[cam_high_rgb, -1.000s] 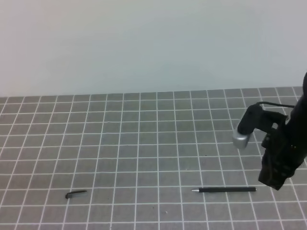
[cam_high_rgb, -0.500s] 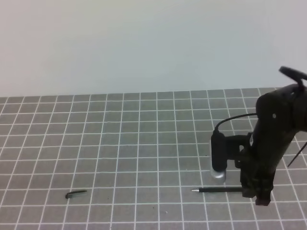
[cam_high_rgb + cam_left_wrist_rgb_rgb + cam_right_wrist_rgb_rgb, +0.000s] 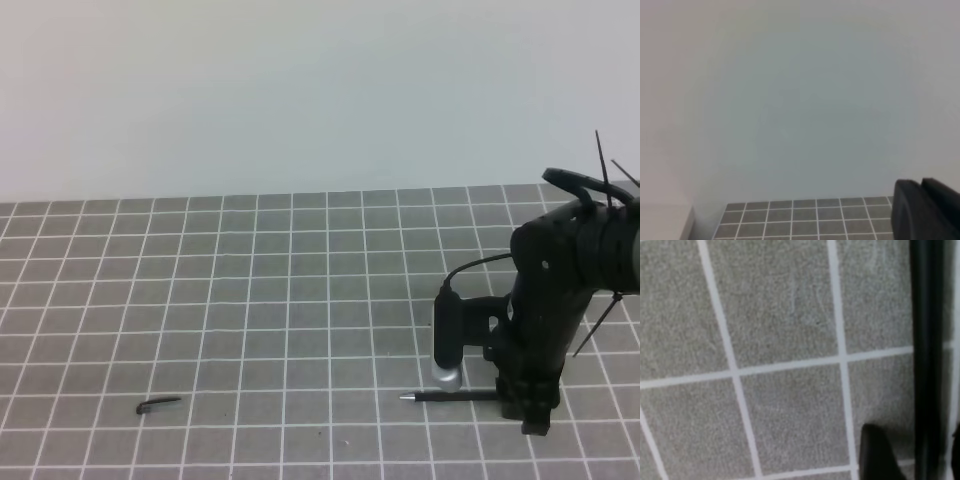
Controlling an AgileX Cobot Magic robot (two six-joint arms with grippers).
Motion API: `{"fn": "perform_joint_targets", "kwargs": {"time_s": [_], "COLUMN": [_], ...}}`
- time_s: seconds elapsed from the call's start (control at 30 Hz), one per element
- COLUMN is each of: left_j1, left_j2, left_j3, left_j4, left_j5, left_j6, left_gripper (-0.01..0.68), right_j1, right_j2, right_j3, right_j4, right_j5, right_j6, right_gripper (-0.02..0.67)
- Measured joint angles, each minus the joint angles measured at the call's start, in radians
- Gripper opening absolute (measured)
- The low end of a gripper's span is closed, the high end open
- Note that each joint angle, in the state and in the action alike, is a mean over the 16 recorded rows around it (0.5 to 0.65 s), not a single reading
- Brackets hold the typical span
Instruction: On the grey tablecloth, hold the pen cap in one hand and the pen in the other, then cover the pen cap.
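Note:
The pen (image 3: 450, 396) lies flat on the grey tablecloth (image 3: 300, 300) at the front right, silvery tip pointing left. My right gripper (image 3: 530, 412) is lowered over its right end and hides that end. In the right wrist view the pen (image 3: 926, 360) runs as a black bar between two fingertips (image 3: 877, 455) with a gap beside it, so the right gripper (image 3: 914, 454) is open astride it. The pen cap (image 3: 158, 405) lies alone at the front left. My left gripper (image 3: 922, 200) shows only in the left wrist view, shut and empty, facing the wall.
A silver-tipped black camera housing (image 3: 446, 340) hangs on the right arm just above the pen. A pale wall rises behind the cloth's far edge (image 3: 300, 196). The left wrist view shows a strip of the grid cloth (image 3: 805, 215) below the wall.
The right arm has swung left and down from the right edge onto the pen's right end. Its jaws have opened. Pen and cap have not moved.

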Motion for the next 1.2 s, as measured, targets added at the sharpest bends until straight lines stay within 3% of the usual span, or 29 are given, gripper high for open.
{"fn": "perform_joint_targets", "kwargs": {"time_s": [0.27, 0.8, 1.03, 1.2], "left_j1": [0.000, 0.000, 0.000, 0.000], "left_j2": [0.000, 0.000, 0.008, 0.043], "left_j3": [0.000, -0.001, -0.040, -0.118], "left_j4": [0.007, 0.023, 0.012, -0.041], "left_j5": [-0.001, -0.003, 0.086, 0.247], "left_j6": [0.000, 0.000, 0.010, 0.083], "left_gripper": [0.000, 0.000, 0.000, 0.000], "right_j1": [0.000, 0.001, 0.001, 0.001], "right_j2": [0.025, 0.038, 0.005, -0.021], "right_j3": [-0.008, -0.142, -0.224, -0.251], "right_j4": [-0.009, -0.005, 0.021, 0.051], "right_j5": [0.014, 0.205, 0.267, 0.303], "right_j6": [0.002, 0.033, 0.052, 0.053], "right_gripper": [0.306, 0.075, 0.065, 0.065]}}
